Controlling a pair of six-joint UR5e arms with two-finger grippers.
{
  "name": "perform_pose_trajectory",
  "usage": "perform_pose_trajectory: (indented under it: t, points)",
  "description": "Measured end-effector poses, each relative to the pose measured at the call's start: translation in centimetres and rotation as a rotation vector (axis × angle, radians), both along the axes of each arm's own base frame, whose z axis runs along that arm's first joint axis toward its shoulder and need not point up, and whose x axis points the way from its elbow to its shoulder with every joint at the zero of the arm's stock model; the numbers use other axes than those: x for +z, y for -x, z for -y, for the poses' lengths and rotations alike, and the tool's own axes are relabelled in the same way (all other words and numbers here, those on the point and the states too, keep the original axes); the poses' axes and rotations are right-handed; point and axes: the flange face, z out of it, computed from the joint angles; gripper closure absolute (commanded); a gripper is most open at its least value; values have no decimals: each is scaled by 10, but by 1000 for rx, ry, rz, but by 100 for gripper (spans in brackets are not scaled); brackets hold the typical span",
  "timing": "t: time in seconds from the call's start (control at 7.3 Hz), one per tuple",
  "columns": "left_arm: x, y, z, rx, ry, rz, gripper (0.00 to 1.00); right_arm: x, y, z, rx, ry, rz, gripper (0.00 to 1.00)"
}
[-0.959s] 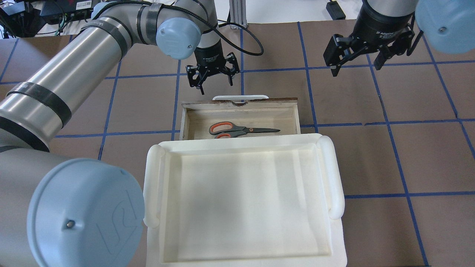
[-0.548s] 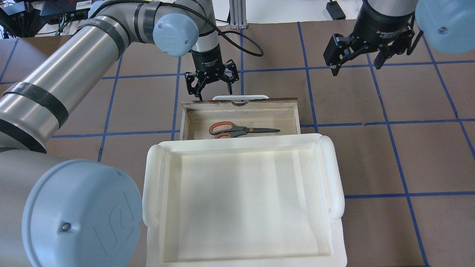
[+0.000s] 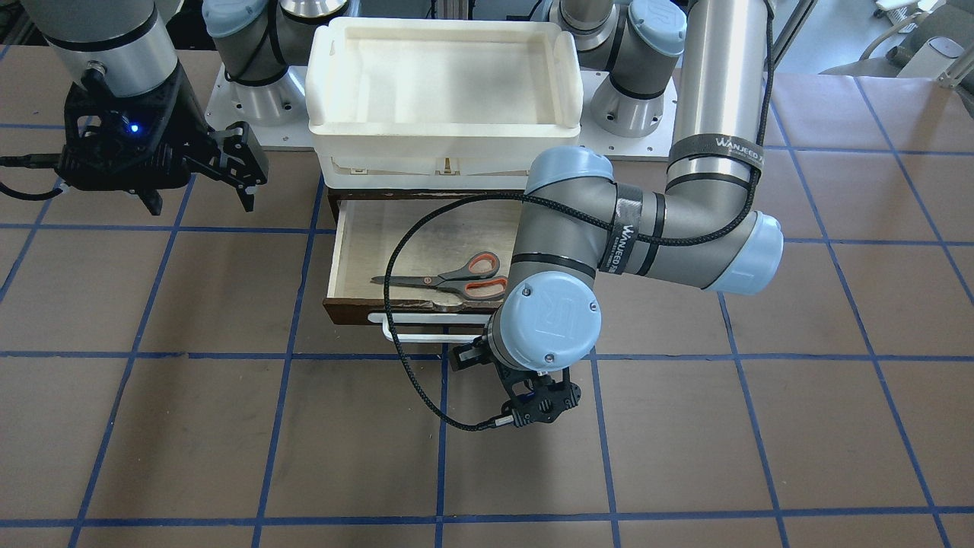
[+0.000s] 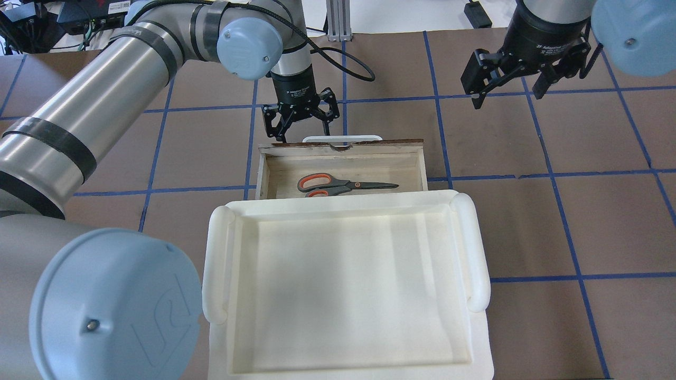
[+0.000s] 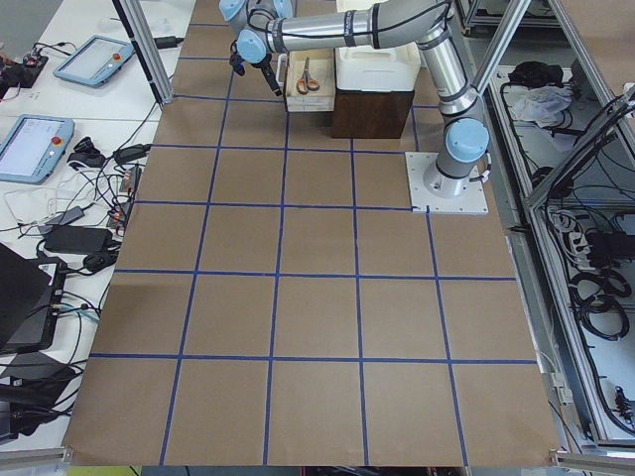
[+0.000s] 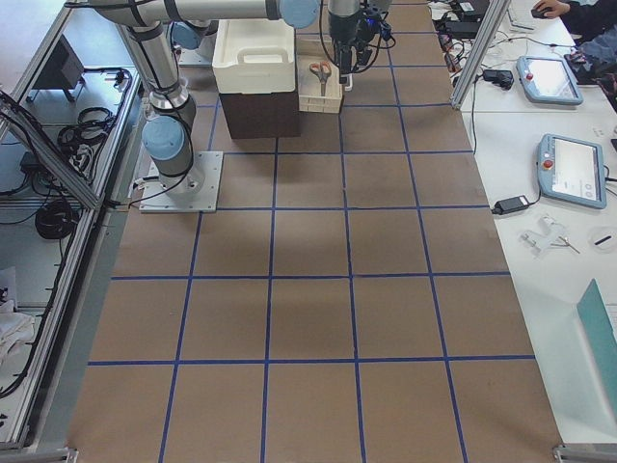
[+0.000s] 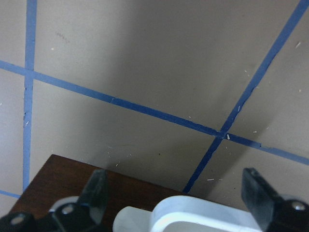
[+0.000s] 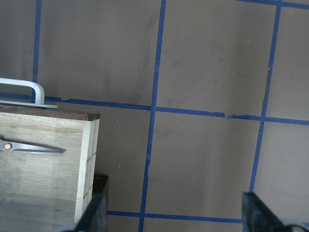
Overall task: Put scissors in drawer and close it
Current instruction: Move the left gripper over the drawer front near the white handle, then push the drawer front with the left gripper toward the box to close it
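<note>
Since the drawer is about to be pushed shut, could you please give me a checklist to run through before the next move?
1. Scissors lying flat inside the drawer: ok.
2. Drawer shut: not ok, it stands open.
3. Left pincer open and empty: ok.
4. Left pincer out beyond the drawer front, close to the white bar handle: ok; contact with the handle: cannot tell.
5. Right pincer open, empty, off to the side and apart from the drawer: ok.
</note>
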Motion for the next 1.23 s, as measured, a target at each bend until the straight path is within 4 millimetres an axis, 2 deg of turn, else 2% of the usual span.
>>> perform_pose_trajectory:
  t: [0.82, 1.23]
  points:
    - [3, -3, -15, -1, -71, 17, 0, 0, 0, 0, 0, 0, 0, 0]
    - [1, -8, -31, -3, -123, 34, 0, 0, 1, 0, 0, -1, -1, 0]
